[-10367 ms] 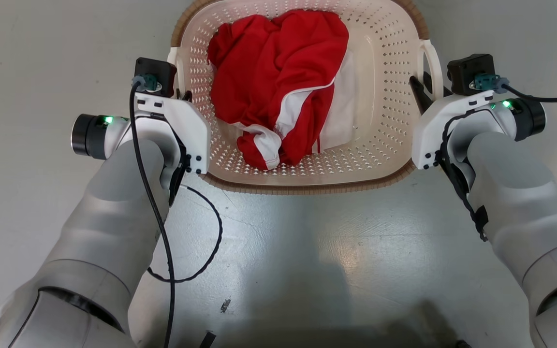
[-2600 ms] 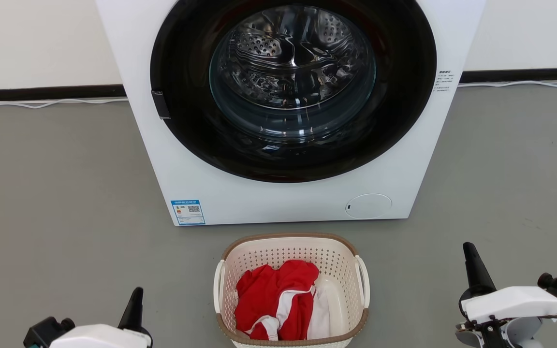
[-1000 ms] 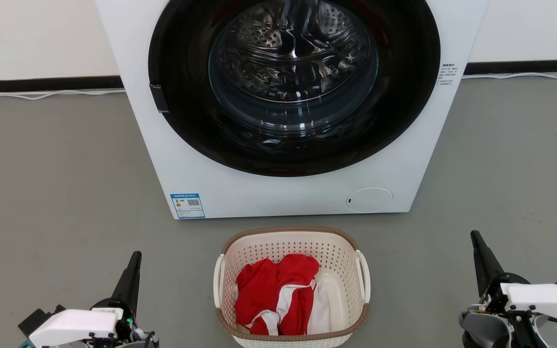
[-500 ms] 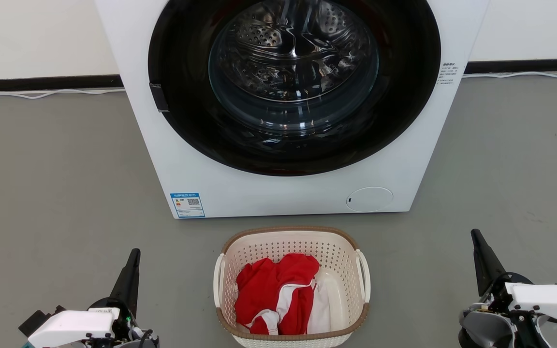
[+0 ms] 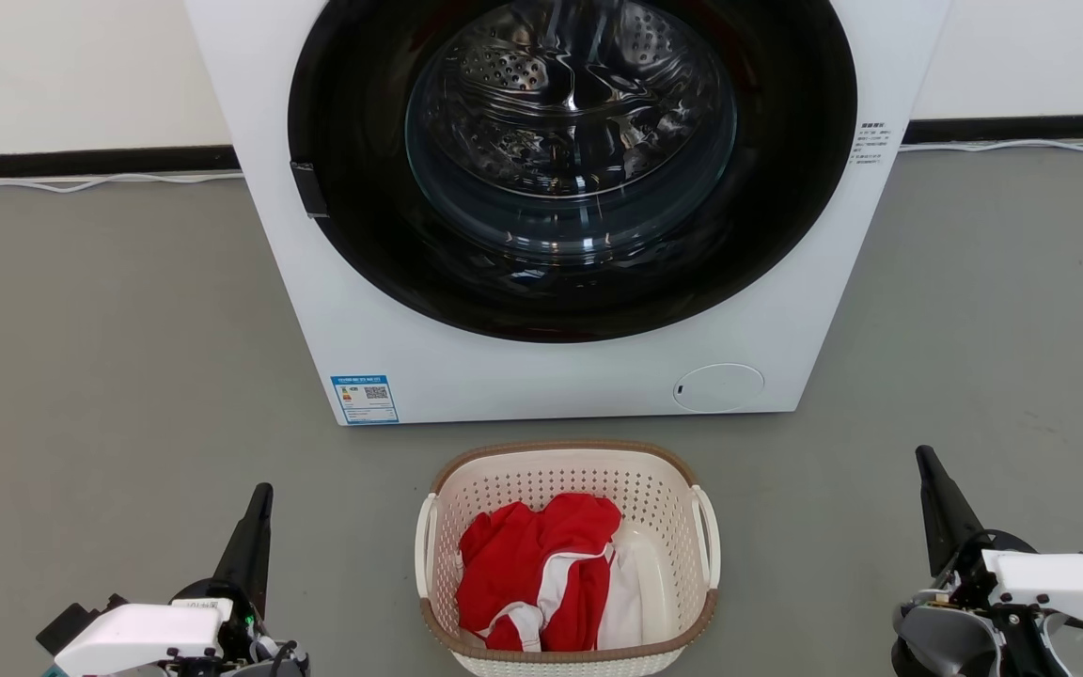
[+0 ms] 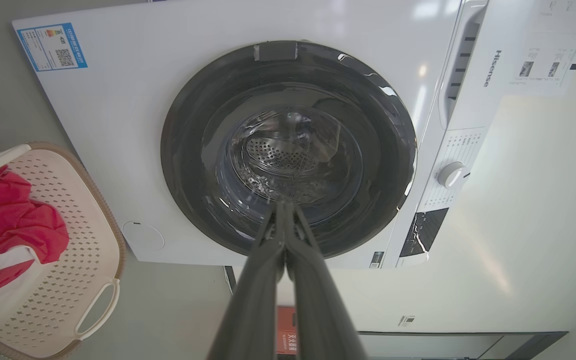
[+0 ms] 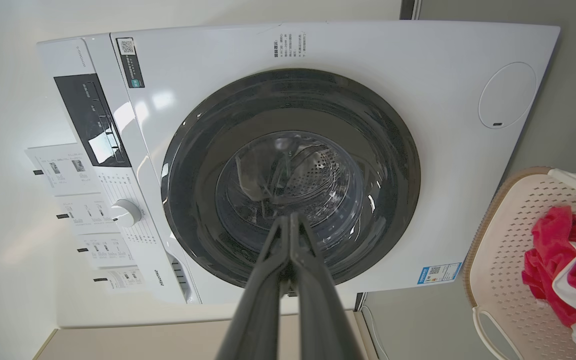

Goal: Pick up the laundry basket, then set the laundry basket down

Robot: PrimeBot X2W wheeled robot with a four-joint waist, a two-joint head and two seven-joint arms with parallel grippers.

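Tools: left tool (image 5: pixel 262 498) and right tool (image 5: pixel 927 465) both have fingers pressed fully together, gripping nothing. The left one sits well clear of the laundry basket (image 5: pixel 551 481) on its left, the right one well clear on its right. Both arms are raised, fingers aimed past the basket at the Hisense washing machine (image 5: pixel 541 385). Basket stands on the floor (image 5: pixel 128 376) just in front of the washer door, red-and-white garment (image 5: pixel 523 564) inside.

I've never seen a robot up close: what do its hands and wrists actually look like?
The left gripper and right gripper each have two long, dark fingers tapering to a point. Behind them sits an angular white shell over dark grey parts, with thin black cables looping around it. A small green light glows on the left wrist.
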